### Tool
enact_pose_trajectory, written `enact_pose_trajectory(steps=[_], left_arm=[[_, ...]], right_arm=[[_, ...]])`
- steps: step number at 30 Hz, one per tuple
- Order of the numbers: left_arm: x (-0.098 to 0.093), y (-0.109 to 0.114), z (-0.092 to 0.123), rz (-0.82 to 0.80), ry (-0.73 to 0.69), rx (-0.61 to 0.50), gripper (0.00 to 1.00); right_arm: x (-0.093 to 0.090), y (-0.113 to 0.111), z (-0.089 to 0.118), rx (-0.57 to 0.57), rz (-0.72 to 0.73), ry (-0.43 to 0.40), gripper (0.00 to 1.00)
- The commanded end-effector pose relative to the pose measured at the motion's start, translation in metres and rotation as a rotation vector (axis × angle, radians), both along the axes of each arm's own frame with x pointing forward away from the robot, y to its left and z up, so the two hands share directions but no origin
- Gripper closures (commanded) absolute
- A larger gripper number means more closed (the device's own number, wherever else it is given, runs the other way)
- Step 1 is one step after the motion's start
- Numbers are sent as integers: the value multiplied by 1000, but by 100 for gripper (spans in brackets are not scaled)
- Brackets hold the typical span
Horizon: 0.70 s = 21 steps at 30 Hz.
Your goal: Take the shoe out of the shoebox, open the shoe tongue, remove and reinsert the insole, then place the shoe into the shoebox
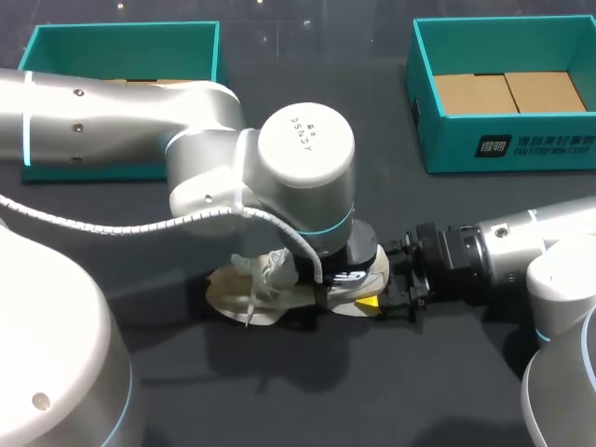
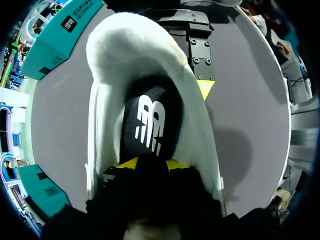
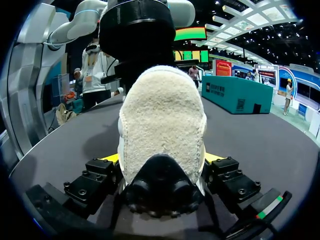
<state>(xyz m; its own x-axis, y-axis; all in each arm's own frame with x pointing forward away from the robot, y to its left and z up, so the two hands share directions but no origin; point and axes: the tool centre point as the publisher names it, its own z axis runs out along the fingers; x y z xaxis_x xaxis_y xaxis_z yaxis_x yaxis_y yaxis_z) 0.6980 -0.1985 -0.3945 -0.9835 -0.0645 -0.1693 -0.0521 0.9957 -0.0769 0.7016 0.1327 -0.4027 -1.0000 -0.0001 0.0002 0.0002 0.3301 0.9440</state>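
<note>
Head view: left teal box (image 1: 121, 42) is sitting far left, w/ the left arm hanging over the table (image 1: 307, 391) middle. Shoe (image 1: 363, 275) is lying on the table, outside both boxes, long axis left-right, toe left, heel right. Left gripper (image 2: 152, 164) is pointing down into the shoe's opening, tips narrow, just above the black insole (image 2: 150, 122); can't tell if they're pinching anything. Right gripper (image 3: 161, 159) is clamping the heel, fingers wide. Right teal box (image 1: 503, 140) is sitting far right. Left arm's nearer the insole, so prob. the puller.
</note>
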Motion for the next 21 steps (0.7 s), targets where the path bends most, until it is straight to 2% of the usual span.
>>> enact_pose_trajectory(steps=[1, 3, 10, 21], left_arm=[[17, -9, -15, 25, -12, 18, 86], [21, -8, -14, 39, -18, 19, 100], [24, 2, -4, 43, -8, -13, 100], [25, 24, 28, 23, 124, -158, 100]], right_arm=[[-2, 1, 1, -2, 0, 0, 100], [-2, 1, 1, -2, 0, 0, 100], [-2, 1, 1, -2, 0, 0, 100], [-2, 1, 1, -2, 0, 0, 100]])
